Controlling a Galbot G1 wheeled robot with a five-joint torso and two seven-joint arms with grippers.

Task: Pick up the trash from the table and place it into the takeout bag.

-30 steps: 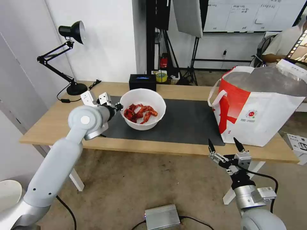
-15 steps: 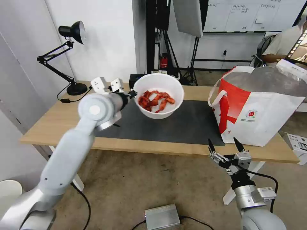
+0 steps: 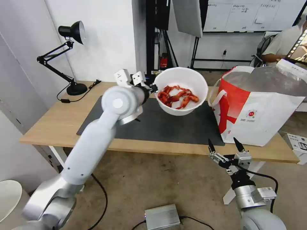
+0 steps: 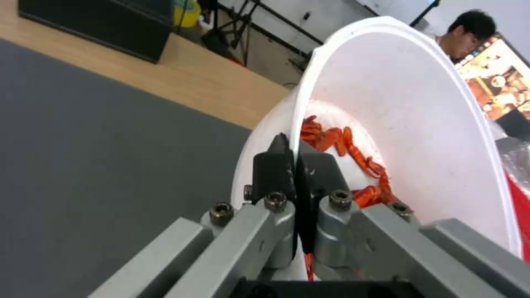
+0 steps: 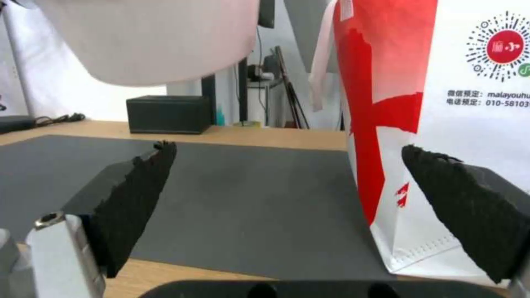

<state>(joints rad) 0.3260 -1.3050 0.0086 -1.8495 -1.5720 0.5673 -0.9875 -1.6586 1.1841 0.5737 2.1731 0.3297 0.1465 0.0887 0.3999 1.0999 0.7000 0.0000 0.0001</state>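
We take this for a lab or studio set up for recording: behind the light-wood tabletop (image 3: pixel 48 121) stand black tripod legs (image 3: pixel 171 52), a softbox panel (image 3: pixel 188 16), and a whiteboard (image 3: pixel 252 14) on the far wall, over a bare concrete floor (image 3: pixel 144 185).

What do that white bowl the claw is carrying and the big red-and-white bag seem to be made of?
The white bowl, pinched at its rim by the left claw, looks like thin, smooth plastic: the wall is slim and evenly glossy, though foam can't be ruled out. The takeout bag seems to be a coated woven or paper-like sheet with printed red panels, creased folds, and a silvery foil lining at its open top.
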